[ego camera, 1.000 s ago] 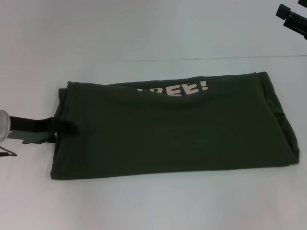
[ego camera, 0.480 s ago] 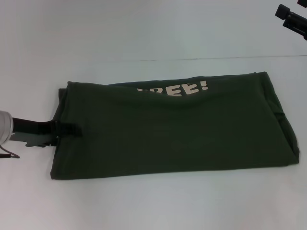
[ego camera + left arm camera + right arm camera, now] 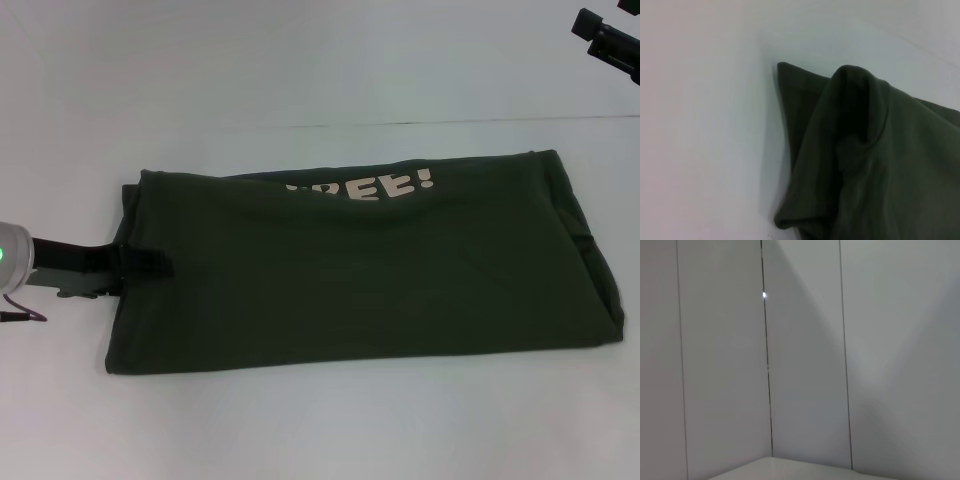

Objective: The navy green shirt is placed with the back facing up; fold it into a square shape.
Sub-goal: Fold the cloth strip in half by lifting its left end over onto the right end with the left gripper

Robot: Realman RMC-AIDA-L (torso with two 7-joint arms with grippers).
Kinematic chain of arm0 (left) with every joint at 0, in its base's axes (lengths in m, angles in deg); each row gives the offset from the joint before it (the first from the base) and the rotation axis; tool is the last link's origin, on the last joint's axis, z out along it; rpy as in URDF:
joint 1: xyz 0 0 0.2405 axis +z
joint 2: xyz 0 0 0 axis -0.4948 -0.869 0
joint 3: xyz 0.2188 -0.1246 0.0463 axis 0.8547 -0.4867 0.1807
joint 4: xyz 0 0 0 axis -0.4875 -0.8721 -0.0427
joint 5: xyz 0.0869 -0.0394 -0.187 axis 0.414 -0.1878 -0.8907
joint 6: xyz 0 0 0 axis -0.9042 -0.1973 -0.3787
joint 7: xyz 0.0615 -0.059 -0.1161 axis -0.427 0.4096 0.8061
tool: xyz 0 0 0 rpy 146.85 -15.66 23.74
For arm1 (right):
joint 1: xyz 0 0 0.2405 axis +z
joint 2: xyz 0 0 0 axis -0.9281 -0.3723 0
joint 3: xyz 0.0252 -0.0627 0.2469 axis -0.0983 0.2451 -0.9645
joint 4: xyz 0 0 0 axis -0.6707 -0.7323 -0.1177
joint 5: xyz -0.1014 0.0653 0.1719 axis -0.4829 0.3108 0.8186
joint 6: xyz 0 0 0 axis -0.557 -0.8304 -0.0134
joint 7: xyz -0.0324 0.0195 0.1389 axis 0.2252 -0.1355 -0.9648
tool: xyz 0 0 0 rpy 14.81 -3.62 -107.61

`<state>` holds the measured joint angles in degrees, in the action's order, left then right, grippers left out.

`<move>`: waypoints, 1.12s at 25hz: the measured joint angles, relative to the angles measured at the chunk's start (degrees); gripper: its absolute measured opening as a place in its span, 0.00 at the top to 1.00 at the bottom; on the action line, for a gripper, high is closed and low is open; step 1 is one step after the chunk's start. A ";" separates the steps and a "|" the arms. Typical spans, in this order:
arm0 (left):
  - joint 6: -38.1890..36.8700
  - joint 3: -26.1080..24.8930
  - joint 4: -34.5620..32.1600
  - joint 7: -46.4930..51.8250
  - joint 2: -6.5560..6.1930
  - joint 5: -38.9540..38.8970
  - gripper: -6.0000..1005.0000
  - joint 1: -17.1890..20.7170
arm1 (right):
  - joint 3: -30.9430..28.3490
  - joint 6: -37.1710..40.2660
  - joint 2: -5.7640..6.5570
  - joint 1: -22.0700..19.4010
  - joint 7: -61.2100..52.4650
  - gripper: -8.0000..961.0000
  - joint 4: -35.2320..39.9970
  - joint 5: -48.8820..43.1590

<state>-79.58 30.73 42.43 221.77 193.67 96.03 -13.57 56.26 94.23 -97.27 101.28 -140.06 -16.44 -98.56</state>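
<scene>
White tabletop point(image 3: 300, 430) fills the head view, with a pale wall behind it. We see the navy green shirt point(image 3: 360, 280) lying flat across the middle of it, folded lengthwise into a long band running left to right. Cream lettering point(image 3: 375, 187) ending "EE!" peeks out along its far edge, partly tucked under the fold.

Left arm comes in low from the left edge, slanting down towards the table. Left gripper point(image 3: 140, 268) sits at the shirt's left end: one dark finger point(image 3: 150, 265) lies on top of the cloth, grey metal parts show just beside the edge. It looks clamped on that edge, though we can't see the lower finger.

Right gripper point(image 3: 608, 40) is parked high at the far right corner, well apart from the shirt; we cannot tell its finger state.

Left wrist view adds what the head view lacks: the shirt point(image 3: 865, 165) edge up close, bunched and lifted into a rounded hump off the table. Right wrist view shows only wall panels point(image 3: 805, 365) and the corner of a white surface.
</scene>
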 joint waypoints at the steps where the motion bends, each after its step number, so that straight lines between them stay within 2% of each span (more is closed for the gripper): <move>1: 0.05 0.00 0.06 0.00 0.00 0.01 0.16 -0.03 | -0.01 0.02 0.00 0.00 0.00 0.14 0.01 0.00; 19: -2.96 -0.22 -0.19 0.92 -0.53 1.66 0.16 -0.44 | -0.09 0.23 0.00 -0.01 0.00 0.14 0.12 0.10; 28: -1.53 -0.10 0.10 1.04 -0.52 1.61 0.16 -0.67 | -0.09 0.23 -0.18 -0.01 0.00 0.14 0.74 0.09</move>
<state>-81.11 30.64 42.53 222.82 193.15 97.64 -14.24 56.17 94.45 -97.45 101.27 -140.06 -15.70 -98.47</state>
